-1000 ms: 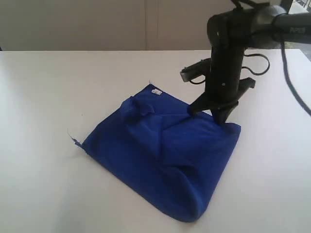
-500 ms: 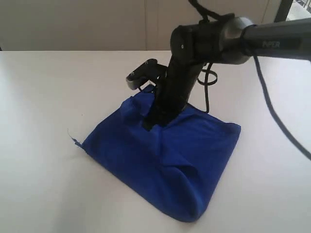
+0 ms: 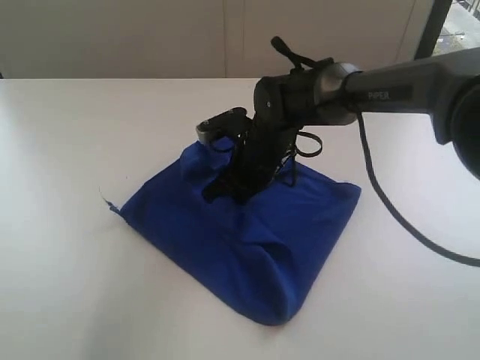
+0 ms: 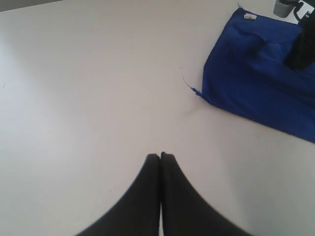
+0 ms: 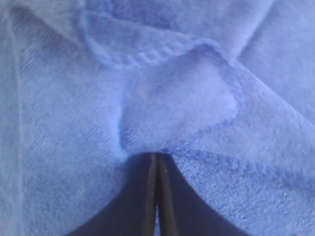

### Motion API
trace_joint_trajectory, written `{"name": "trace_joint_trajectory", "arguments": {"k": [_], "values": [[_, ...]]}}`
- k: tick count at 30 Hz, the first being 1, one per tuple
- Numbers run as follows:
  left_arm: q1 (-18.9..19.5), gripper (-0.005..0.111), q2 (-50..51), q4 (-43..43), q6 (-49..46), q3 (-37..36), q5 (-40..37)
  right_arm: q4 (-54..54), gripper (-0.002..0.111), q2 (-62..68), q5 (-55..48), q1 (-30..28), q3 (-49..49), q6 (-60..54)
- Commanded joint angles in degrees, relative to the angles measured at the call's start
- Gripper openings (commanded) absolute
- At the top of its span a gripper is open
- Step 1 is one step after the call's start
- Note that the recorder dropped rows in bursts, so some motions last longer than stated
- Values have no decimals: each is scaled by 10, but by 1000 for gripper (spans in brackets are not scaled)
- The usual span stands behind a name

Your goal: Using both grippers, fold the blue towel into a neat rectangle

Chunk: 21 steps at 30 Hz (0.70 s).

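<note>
The blue towel (image 3: pixel 247 247) lies folded and rumpled on the white table (image 3: pixel 67 135), bulging along its near right fold. My right gripper (image 3: pixel 221 196) reaches across from the right and stands on the towel's upper layer, left of its middle. In the right wrist view the right gripper (image 5: pixel 156 155) is shut, its tips pressed against the towel (image 5: pixel 59 123) at the base of a small folded-over corner flap (image 5: pixel 182 105). No cloth shows between the jaws. My left gripper (image 4: pixel 160 156) is shut and empty over bare table, well away from the towel (image 4: pixel 256 83).
A loose thread (image 3: pixel 105 199) sticks out from the towel's left corner, and the thread (image 4: pixel 188 83) also shows in the left wrist view. A white label (image 4: pixel 249 17) sits at the far corner. The right arm's black cable (image 3: pixel 390 210) hangs over the table at right.
The right gripper has swung from the towel's back right edge to left of its middle and come down onto the cloth. The whole towel has slid slightly left. The back left part has bunched up.
</note>
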<state>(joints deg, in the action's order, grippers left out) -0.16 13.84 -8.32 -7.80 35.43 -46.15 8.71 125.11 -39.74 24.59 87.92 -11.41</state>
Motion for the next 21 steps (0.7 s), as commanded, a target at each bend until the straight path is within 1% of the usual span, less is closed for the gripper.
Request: {"name": "trace_joint_trajectory", "arguments": {"k": [1,2,5,11,17,19,21], "values": [[1,0,-5,-9,2,-3,-3,-67,0,35,46,-7,1,170],[1,0,-5,-9,2,-3,-3,-87,0,40,42,-11,4,212],[1,0,-5,-9,2,-3,-3,-98,0,50,39,-29,9,306],[1,0,-5,-9,2,-3,-3,-98,0,53,39,-53,9,388],[1,0,-5,-9,2,-3,-3,-98,0,13,42,-55,9,378],[1,0,-5,-9,2,-3,-3,-99,0,-13,37,-55,9,340],[1,0,-5,-9,2,-3,-3,-103,0,-38,21,-55,9,272]]}}
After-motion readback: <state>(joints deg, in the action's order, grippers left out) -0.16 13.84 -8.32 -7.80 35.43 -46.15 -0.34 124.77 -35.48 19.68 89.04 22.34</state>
